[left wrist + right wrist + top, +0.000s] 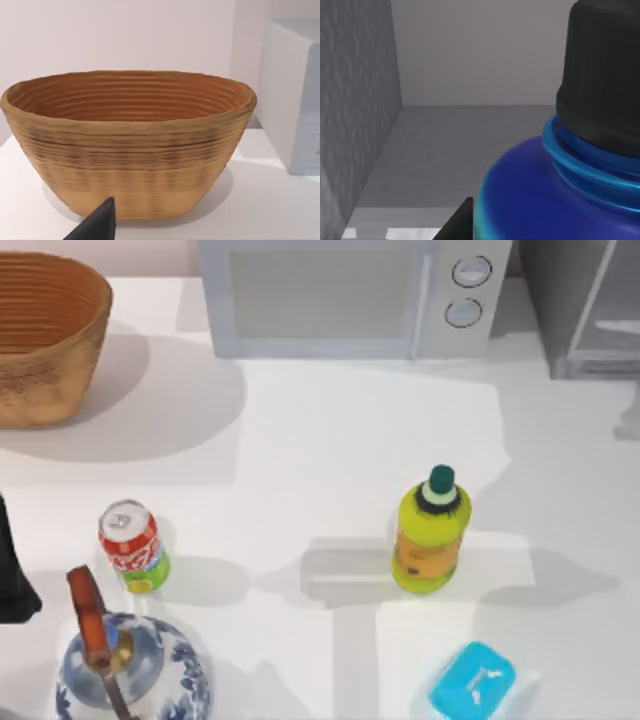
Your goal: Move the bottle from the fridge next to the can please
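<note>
Inside the fridge (pixel 365 100), bottle (pixel 560 195) close against right gripper; one dark finger (pixel 457 222) beside its shoulder, grip state indeterminate. Left gripper idle near basket (pixel 130 145). Risk: withdrawing unclamped probably tips it, far from can (pixel 132 545).

Matte black throughout. Left arm (pixel 14 575): a dark, angular wedge at the top view's left edge, without markings, cables or screws showing. Left gripper's fingertip (pixel 97 224): a black wedge with flat facets, narrowing to a point. Right gripper's fingertip (pixel 457 225): black, angular, straight-edged.
</note>
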You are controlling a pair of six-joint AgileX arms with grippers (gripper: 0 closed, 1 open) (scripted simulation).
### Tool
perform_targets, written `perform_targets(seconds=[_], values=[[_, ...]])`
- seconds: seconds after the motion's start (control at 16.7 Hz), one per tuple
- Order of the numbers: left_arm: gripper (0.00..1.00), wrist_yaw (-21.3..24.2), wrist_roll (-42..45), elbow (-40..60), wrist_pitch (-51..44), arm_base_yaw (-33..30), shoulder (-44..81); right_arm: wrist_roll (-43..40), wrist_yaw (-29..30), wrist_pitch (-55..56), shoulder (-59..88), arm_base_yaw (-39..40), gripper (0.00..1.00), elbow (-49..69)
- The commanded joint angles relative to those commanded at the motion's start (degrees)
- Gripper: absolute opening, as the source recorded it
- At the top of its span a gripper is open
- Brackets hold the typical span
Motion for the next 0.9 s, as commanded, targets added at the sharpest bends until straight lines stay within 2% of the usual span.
perform_targets(seconds=[0.24,0.42,0.66,0.9], values=[[1.0,0.0,0.0,0.0,0.0,0.0,0.0,0.23,0.54,-0.16,0.3,0.82,0.0,0.42],[1.0,0.0,0.0,0.0,0.0,0.0,0.0,1.27,4.68,-0.24,0.26,5.51,0.0,2.4],[1.0,0.0,0.0,0.0,0.0,0.0,0.0,3.29,14.98,-0.43,1.23,17.92,0.0,6.41],[1.0,0.0,0.0,0.0,0.0,0.0,0.0,5.31,29.28,-0.39,3.98,34.95,0.0,11.08]])
